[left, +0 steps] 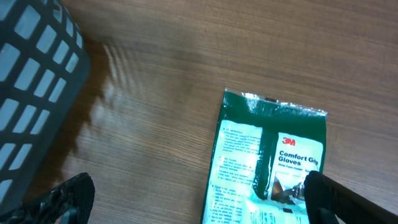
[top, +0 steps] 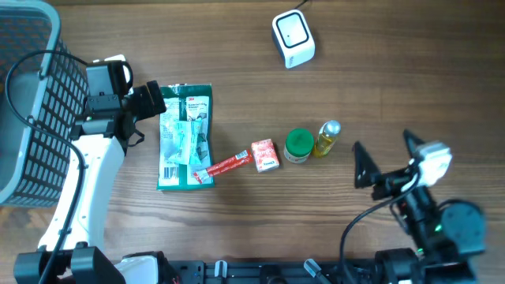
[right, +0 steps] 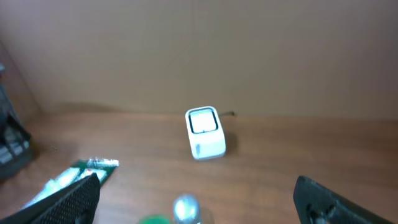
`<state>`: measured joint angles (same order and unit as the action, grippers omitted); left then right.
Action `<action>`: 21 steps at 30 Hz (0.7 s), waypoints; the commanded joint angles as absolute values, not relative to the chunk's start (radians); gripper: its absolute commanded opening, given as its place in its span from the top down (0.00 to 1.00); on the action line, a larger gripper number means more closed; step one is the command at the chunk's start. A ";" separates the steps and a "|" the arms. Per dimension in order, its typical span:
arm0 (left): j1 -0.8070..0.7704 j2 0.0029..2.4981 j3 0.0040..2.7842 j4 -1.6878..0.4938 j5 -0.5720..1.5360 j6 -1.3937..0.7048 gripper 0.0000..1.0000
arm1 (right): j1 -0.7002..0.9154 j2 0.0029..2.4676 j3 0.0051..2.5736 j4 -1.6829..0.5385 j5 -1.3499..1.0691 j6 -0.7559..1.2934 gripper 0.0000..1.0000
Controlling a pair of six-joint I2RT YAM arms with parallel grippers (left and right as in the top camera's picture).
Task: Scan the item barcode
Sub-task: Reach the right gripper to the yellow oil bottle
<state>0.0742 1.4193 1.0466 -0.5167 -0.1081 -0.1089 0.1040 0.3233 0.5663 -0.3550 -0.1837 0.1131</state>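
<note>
Meanwhile, sachet (top: 225,166), box (top: 265,155), jar (top: 298,145) and bottle (top: 327,137) lie beside the packet (top: 185,134).

Wooden table (top: 237,47), glove packet (top: 185,136), red sachet (top: 225,166), red box (top: 265,155), green jar (top: 298,145), bottle (top: 327,138), white scanner (top: 293,38)

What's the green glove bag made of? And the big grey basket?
The glove packet looks like thin shiny plastic film: it is crinkled and catches glare. The basket seems hard grey plastic with a dull finish, moulded as a grid of holes.
</note>
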 commanded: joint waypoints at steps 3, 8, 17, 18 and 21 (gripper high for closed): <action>0.080 1.408 1.055 -0.514 -0.114 -0.089 0.00 | 0.107 0.678 1.016 -0.721 -0.226 0.074 0.00; 0.080 1.408 1.055 -0.514 -0.114 -0.089 0.00 | 0.107 0.953 1.189 -0.926 -0.384 0.081 0.00; 0.080 1.408 1.055 -0.514 -0.114 -0.089 0.00 | 0.107 1.191 1.187 -0.957 -0.287 0.355 0.01; 0.080 1.408 1.055 -0.514 -0.114 -0.089 0.00 | 0.107 1.199 1.187 -0.965 -0.279 0.374 0.01; 0.080 1.408 1.055 -0.514 -0.114 -0.089 0.00 | 0.108 1.230 1.186 -1.002 -0.276 0.407 0.01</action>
<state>0.0742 1.4193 1.0466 -0.5167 -0.1081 -0.1085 0.1040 1.2068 1.1732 -0.9813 -0.3107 0.3153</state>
